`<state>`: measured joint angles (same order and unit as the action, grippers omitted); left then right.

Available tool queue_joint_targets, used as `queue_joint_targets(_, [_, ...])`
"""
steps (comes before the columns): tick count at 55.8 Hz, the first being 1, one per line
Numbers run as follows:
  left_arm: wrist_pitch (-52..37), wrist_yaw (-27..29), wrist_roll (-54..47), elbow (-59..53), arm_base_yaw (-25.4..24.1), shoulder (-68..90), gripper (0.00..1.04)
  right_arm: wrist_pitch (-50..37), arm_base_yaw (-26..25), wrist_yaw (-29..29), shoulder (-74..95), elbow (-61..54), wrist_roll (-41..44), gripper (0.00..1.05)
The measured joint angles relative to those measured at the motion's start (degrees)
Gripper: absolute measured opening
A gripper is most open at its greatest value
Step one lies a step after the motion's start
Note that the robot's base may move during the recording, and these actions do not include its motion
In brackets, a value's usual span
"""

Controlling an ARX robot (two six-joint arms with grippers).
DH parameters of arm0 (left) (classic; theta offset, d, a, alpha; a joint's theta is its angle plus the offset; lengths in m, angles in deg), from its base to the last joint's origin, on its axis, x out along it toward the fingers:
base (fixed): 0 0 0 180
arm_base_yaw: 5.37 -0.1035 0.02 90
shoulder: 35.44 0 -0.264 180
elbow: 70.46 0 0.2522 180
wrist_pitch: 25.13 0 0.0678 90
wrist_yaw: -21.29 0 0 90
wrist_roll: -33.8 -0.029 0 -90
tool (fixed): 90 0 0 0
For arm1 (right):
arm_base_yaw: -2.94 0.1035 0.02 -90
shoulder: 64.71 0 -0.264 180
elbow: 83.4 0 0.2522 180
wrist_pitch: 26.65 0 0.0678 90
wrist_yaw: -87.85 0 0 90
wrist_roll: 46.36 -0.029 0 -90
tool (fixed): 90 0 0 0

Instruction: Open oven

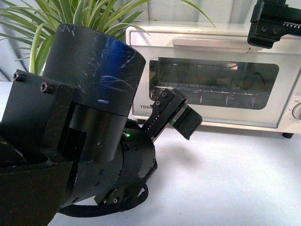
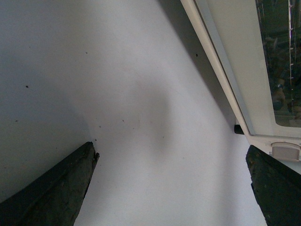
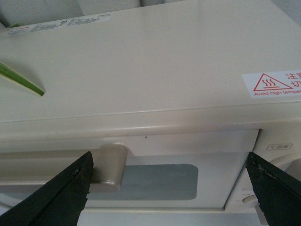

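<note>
The letters (image 1: 142, 107) "TOS" are printed on the lower left corner of the oven (image 1: 211, 77). The rest of the name is hidden behind the left arm (image 1: 89, 108). A white sticker (image 3: 273, 84) is stuck on the oven's top. A red triangle with wavy lines is drawn on it, and the words "Avoid high temper" can be read before they are cut off by the edge. A long label (image 3: 61, 22) is stuck at the back of the top, but its writing is too small to be read.

The oven is set at the back of the white table (image 1: 225, 179), just beside a green plant (image 1: 70, 16). Its door is shut. The wire rack (image 1: 207, 94) can be seen through the glass. The long bar handle (image 1: 211, 43) is fixed across the top of the door.

The left arm is held low and close to the camera, so much of the front view is filled by it. The left gripper (image 2: 169, 188) is pointed at the oven's bottom right corner, near a small black foot (image 2: 239, 129). Its jaws are spread wide, and nothing is held in them.

The right gripper (image 3: 167, 193) is held up high by the top right of the oven. Its jaws are spread wide too, and nothing is held. The right end of the handle is seen just beside one finger (image 3: 56, 193).
</note>
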<state>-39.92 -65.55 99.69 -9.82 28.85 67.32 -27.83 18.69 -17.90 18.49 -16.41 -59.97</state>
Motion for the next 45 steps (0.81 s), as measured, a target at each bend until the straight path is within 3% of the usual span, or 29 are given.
queue_joint_targets(45, [0.1, -0.2, 0.0, -0.3, -0.5, -0.3, 0.98, 5.0, 0.1, 3.6, -1.6, -0.9, 3.3, 0.95])
